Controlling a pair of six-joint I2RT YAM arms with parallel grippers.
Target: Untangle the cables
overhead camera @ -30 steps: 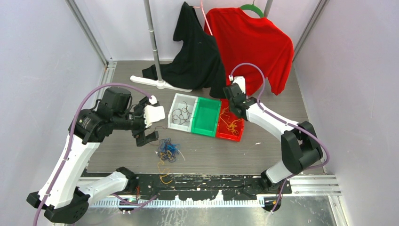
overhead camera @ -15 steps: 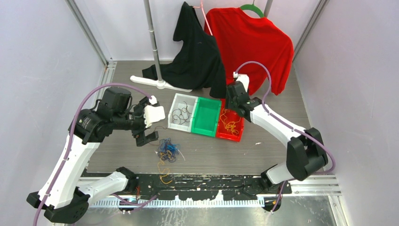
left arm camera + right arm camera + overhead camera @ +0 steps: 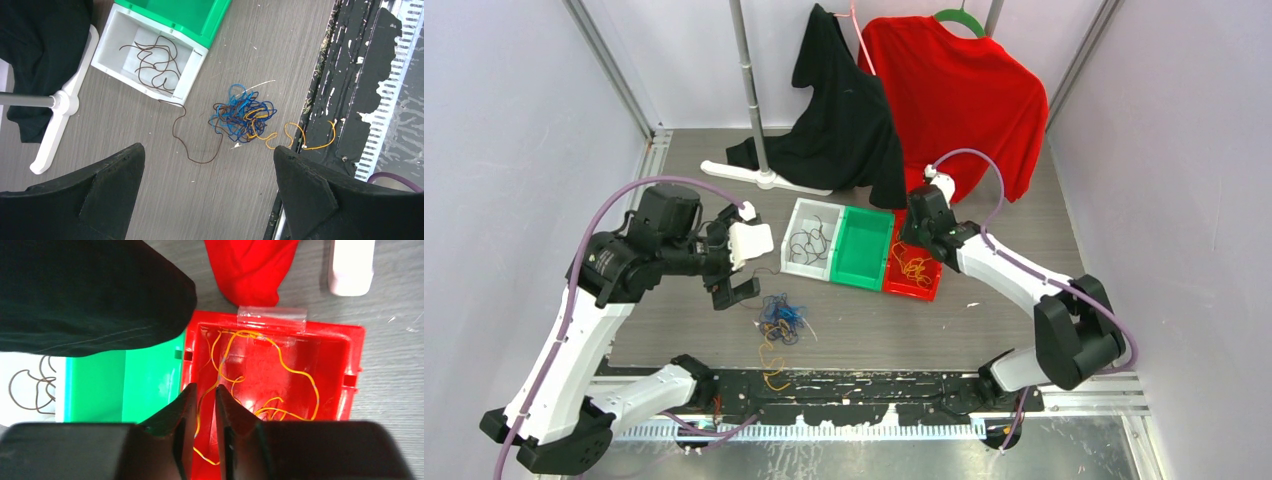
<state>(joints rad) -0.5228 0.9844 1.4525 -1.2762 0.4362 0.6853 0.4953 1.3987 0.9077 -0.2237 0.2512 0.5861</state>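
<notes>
A fist-sized tangle of blue, dark and yellow-orange cables (image 3: 781, 318) (image 3: 245, 117) lies on the grey table. A brown strand (image 3: 196, 150) trails off its left side, and a yellow strand (image 3: 300, 142) reaches onto the black rail. My left gripper (image 3: 739, 290) (image 3: 207, 152) hovers wide open above and left of the tangle, holding nothing. My right gripper (image 3: 911, 245) (image 3: 206, 390) hangs over the red bin (image 3: 355, 355). Its jaws stand narrowly apart, and one of the yellow cables (image 3: 295, 375) in the bin runs through the gap.
A white bin (image 3: 799, 265) holds dark brown cables, with a green bin (image 3: 864, 245) between it and the red one. A black shirt (image 3: 844, 110) and a red shirt (image 3: 964, 90) hang behind, by a pole on a white base (image 3: 764, 178). A black rail (image 3: 874, 385) runs along the near edge.
My right gripper has shifted slightly nearer over the red bin, and its jaws have narrowed around a yellow strand. The left arm and the tangle have not moved.
</notes>
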